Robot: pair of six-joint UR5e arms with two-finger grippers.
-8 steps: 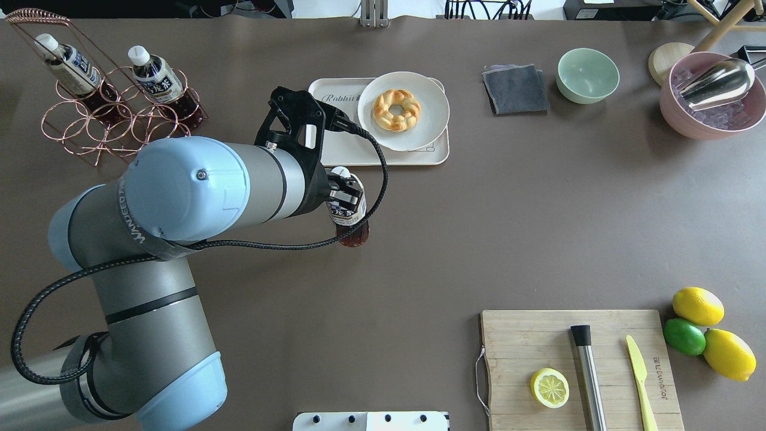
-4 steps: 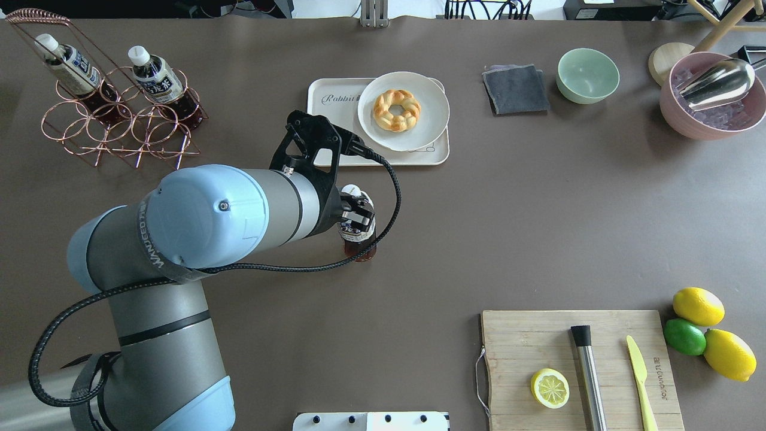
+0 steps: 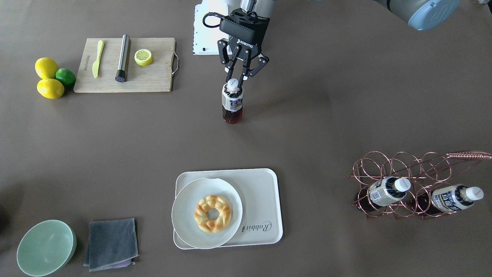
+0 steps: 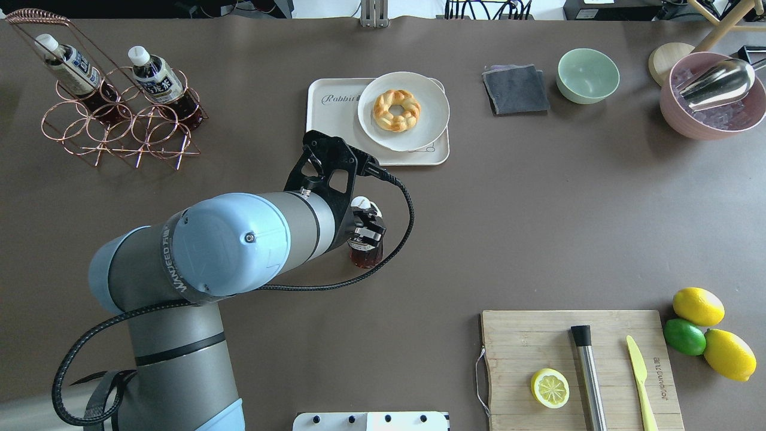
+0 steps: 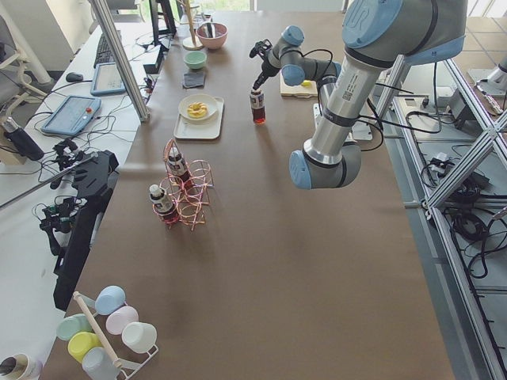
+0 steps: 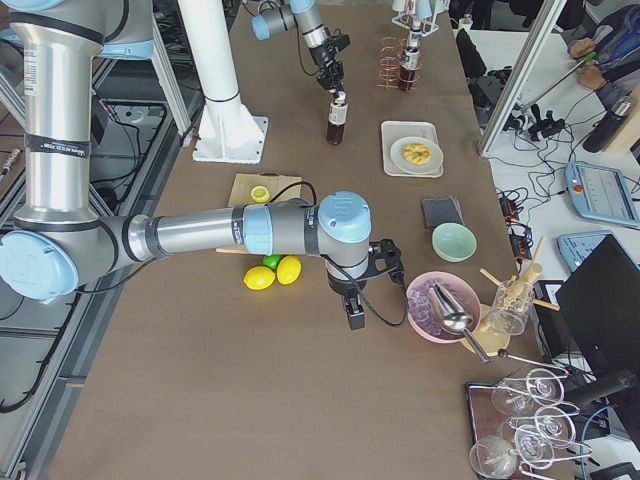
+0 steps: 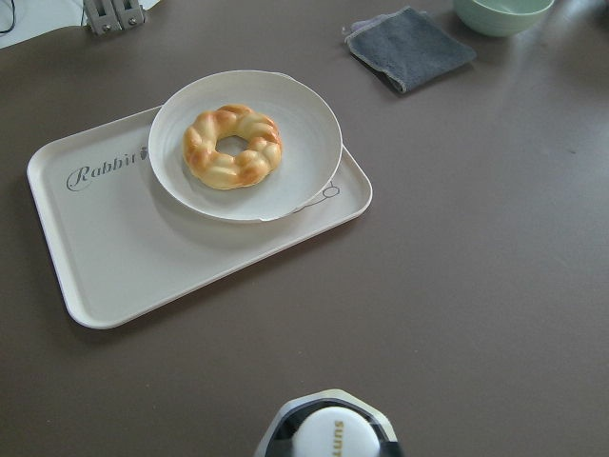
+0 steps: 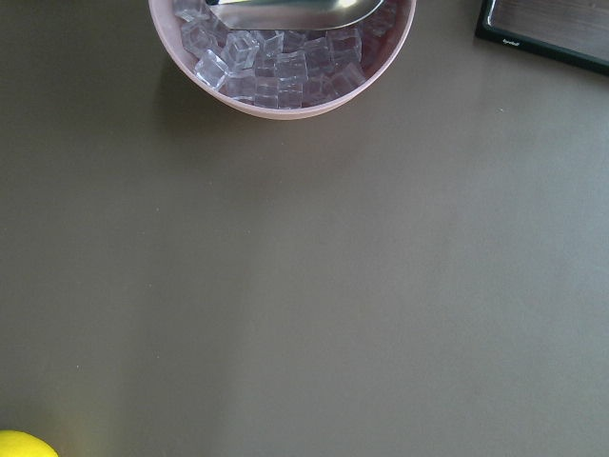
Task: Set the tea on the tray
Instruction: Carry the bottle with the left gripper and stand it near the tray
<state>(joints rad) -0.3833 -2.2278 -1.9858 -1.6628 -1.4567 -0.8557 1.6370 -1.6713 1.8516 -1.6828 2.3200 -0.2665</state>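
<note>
My left gripper (image 3: 235,81) is shut on the neck of a tea bottle (image 3: 232,104), which stands upright on the table with its white cap between the fingers. In the overhead view the bottle (image 4: 365,254) is nearer the robot than the cream tray (image 4: 332,129), apart from it. The left wrist view shows the cap (image 7: 333,433) at the bottom and the tray (image 7: 124,248) ahead, its left half bare. A white plate with a doughnut (image 4: 403,111) fills the tray's right half. Two more tea bottles (image 4: 157,78) lie in a copper wire rack (image 4: 114,129). My right gripper (image 6: 355,312) shows only in the exterior right view; I cannot tell its state.
A grey cloth (image 4: 516,88), a green bowl (image 4: 587,75) and a pink bowl of ice with a metal scoop (image 4: 712,96) stand at the back right. A wooden cutting board (image 4: 577,365) with a lemon half, muddler and knife lies front right, lemons and a lime (image 4: 685,336) beside it.
My left arm has carried the tea bottle from beside the tray's near edge down and right in the overhead view, toward the robot's side. The grip has stayed shut.
</note>
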